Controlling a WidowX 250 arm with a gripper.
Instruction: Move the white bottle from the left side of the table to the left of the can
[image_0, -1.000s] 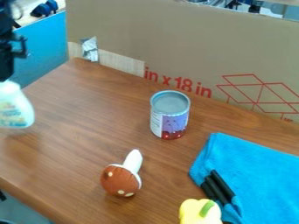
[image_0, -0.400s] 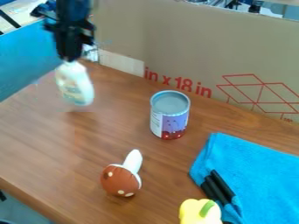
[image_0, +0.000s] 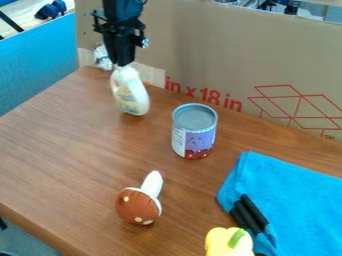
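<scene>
Tool: we see the tool (image_0: 122, 64) pinching the bottle's top, over the tabletop's (image_0: 73, 150) far side.
Bottle: we see the white bottle (image_0: 131, 94) hanging tilted below it; we cannot tell if its base touches wood.
Mushroom: we find the mushroom (image_0: 139, 206) lying nearer us.
Can: we see the can (image_0: 194, 135) upright.
Pepper: yellow (image_0: 219, 241), at our near edge.
Rods: black (image_0: 251, 212), on the cloth's left part.
Cloth: blue (image_0: 294, 192), at our right.
</scene>
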